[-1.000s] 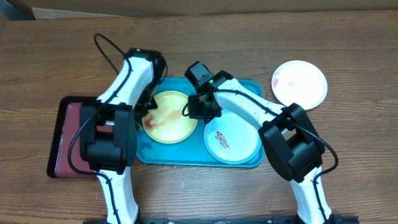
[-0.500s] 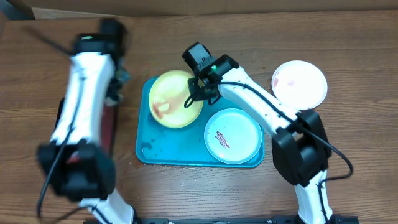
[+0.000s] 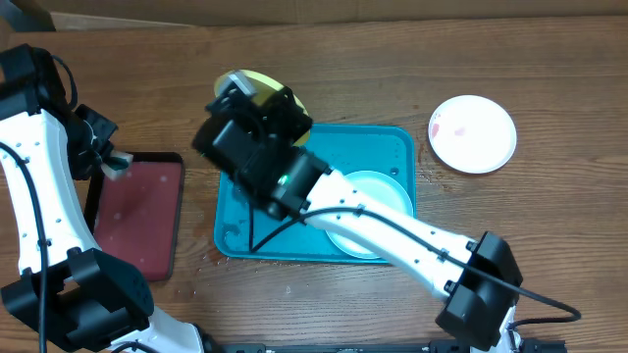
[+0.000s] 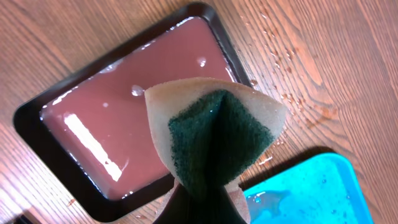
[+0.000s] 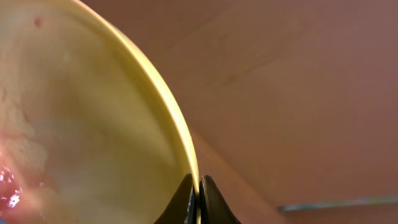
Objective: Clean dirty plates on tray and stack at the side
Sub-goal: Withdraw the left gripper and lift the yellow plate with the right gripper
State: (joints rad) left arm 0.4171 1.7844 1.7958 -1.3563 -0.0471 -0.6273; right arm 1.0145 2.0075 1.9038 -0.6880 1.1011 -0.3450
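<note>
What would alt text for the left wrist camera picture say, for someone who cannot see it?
A folded sponge, tan with a dark green scouring face, is pinched in the left gripper at picture centre. Behind it a wet dark red tray lies on the wooden table; a corner of the blue tray shows lower right.

A brown wood-grain tabletop (image 3: 392, 59) carries three things directly: a bright turquoise tray (image 3: 388, 147) near the middle, a smaller dark red tray (image 3: 137, 216) with a black rim just to its left and apart from it, and a white-pink plate (image 3: 473, 133) with a faint reddish smear, lying flat on the bare wood well to the right. In the left wrist view the dark red tray's floor shines wet, and small water droplets (image 4: 292, 99) speckle the wood between the two trays.
</note>
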